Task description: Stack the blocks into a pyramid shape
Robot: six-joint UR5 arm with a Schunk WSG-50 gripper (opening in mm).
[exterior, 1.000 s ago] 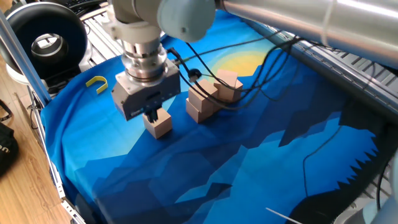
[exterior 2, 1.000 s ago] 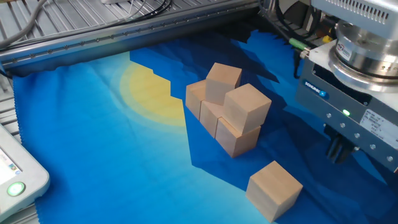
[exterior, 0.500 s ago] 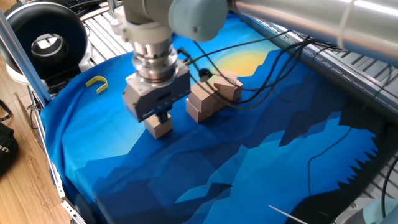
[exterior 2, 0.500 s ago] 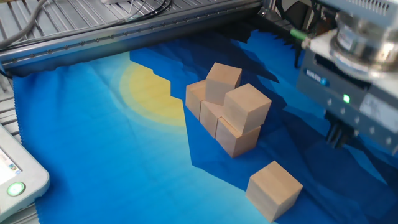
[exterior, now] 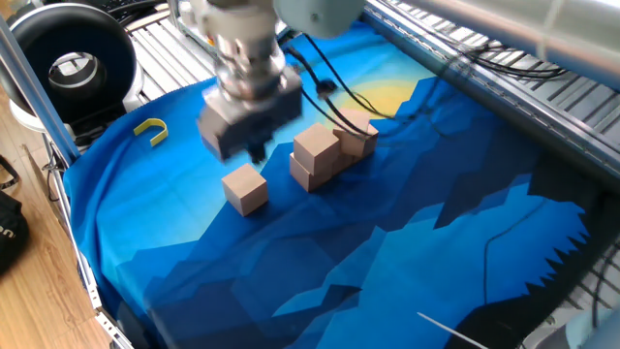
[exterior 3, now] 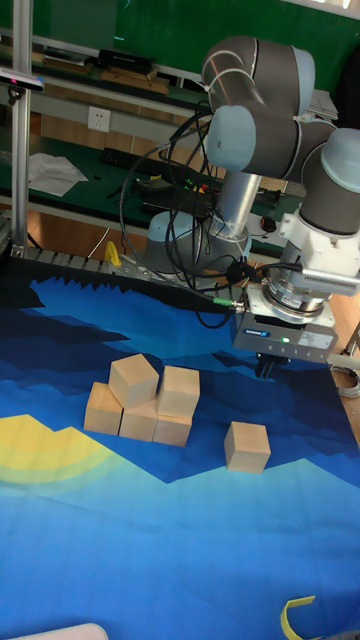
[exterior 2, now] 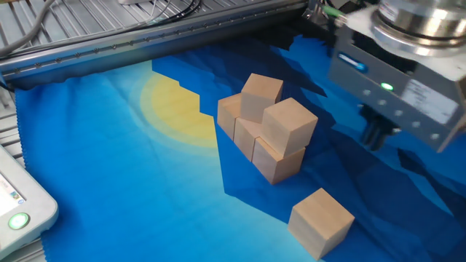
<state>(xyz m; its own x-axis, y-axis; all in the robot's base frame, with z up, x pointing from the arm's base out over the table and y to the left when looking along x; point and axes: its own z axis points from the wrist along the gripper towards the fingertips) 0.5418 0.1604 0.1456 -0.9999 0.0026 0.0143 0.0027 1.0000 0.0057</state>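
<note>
**Gripper off the table, five blocks stacked, one loose**

Gripper (exterior 3: pixel 268 368) hangs above the blue printed cloth (exterior 3: pixel 180 540), holding nothing. Fingers (exterior 2: pixel 375 135) show as a short dark pair under the body; they look close together, but whether they're fully closed I can't tell from any view. In the one fixed view the gripper (exterior: pixel 254 150) is motion-blurred, sitting above and slightly behind the loose block.

Blocks:
- Loose block (exterior 3: pixel 246 446) flat on the cloth, alone, clear of the pile and not touching the gripper. Also seen at (exterior: pixel 245 187) and (exterior 2: pixel 321 221).
- Pile (exterior 3: pixel 140 404): five cubes count in the tall fixed view. Three in the bottom row touching side by side, two on top.
- Top block nearer the loose one (exterior 2: pixel 289 124) sits on the end bottom cube, roughly square to it.
- Other top block (exterior 2: pixel 261 95) sits slightly rotated against the row.
- No third layer on the pile.

Other stuff: yellow hook piece (exterior: pixel 151 129) lies on the cloth near the edge, well apart from the blocks. Black cables (exterior: pixel 334 82) trail from the arm over the pile area. Round black device (exterior: pixel 68 58) sits off the cloth in the corner.
</note>
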